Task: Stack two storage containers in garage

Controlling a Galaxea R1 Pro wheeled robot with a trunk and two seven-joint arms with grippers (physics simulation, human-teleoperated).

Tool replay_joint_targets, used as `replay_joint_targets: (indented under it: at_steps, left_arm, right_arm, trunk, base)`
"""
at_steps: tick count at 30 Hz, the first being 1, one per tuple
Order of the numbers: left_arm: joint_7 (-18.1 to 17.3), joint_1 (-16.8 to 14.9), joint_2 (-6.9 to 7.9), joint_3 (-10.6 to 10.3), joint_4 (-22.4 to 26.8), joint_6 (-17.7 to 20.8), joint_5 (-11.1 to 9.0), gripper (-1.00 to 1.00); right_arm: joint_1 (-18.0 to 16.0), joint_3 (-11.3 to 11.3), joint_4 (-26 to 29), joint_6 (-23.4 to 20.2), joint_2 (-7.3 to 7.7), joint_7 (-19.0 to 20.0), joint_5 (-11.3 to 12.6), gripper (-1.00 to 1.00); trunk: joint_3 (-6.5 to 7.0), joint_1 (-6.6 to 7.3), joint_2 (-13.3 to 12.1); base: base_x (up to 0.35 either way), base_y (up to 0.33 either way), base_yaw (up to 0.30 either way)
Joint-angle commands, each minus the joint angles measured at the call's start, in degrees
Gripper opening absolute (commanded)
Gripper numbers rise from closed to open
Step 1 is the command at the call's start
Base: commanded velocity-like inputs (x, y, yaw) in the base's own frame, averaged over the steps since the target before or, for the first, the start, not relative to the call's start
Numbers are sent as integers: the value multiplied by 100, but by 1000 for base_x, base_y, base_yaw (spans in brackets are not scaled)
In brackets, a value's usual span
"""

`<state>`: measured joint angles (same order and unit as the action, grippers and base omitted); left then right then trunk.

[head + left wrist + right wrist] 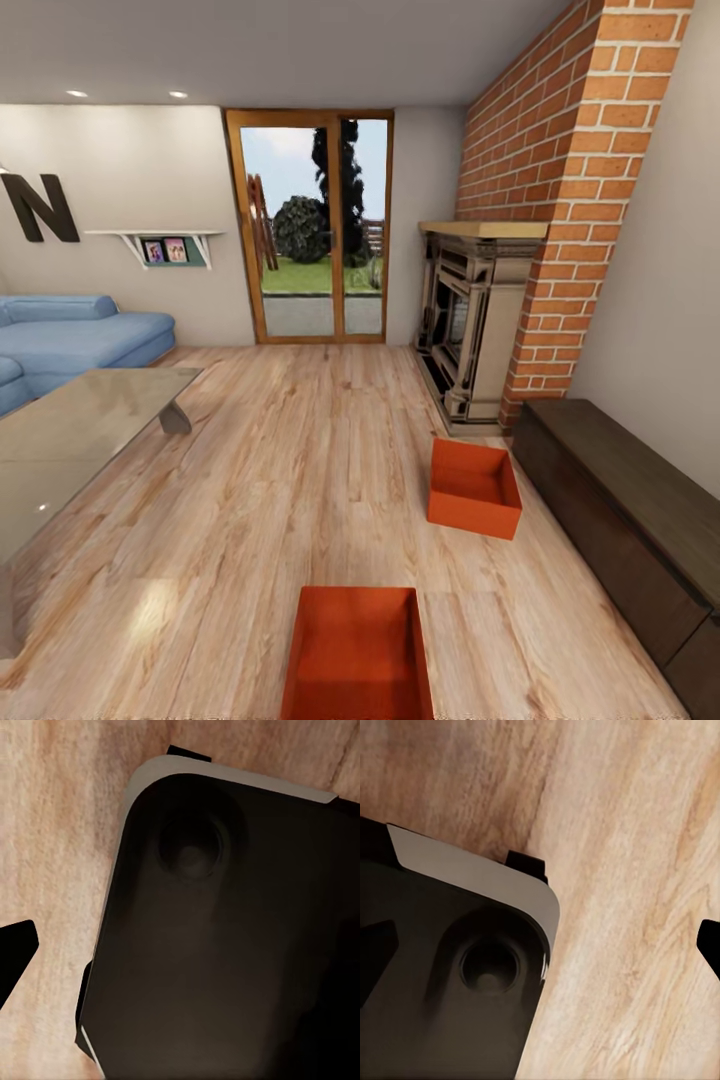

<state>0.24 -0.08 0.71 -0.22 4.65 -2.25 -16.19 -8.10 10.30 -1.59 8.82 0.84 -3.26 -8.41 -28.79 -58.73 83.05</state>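
Observation:
Two orange-red open storage containers sit on the light wood plank floor of the living room. One container (357, 655) lies close in front of me at the lower middle of the head view, cut off by the frame edge. The other container (474, 487) stands farther off to the right, near the fireplace and the dark low cabinet. In the left wrist view a single dark fingertip (15, 954) pokes in over the planks beside my dark base (225, 930). The right wrist view has two dark fingertips, one over the base (450, 975) and one over the planks. Neither gripper holds anything that I can see.
A glass-topped table (70, 430) and blue sofa (70, 340) stand at the left. The red brick fireplace (490, 320) and dark low cabinet (630, 510) line the right wall. A glazed wooden door (310, 230) is straight ahead.

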Motion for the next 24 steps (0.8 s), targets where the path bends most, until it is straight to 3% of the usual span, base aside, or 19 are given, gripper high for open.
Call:
replay_joint_targets:
  at_steps: [1, 24]
  left_arm:
    - [3, -1, 0, -3, 1, -12, -25, 100]
    - [3, -1, 8, -6, 3, -12, -24, 100]
  right_arm:
    - [-7, 11, -17, 25, 0, -32, -59, 100]
    - [-6, 7, -26, 14, -3, 133, -41, 100]
  trunk:
    - [-15, 0, 3]
    - [-229, 0, 3]
  base:
    - [0, 0, 0]
    - [0, 0, 0]
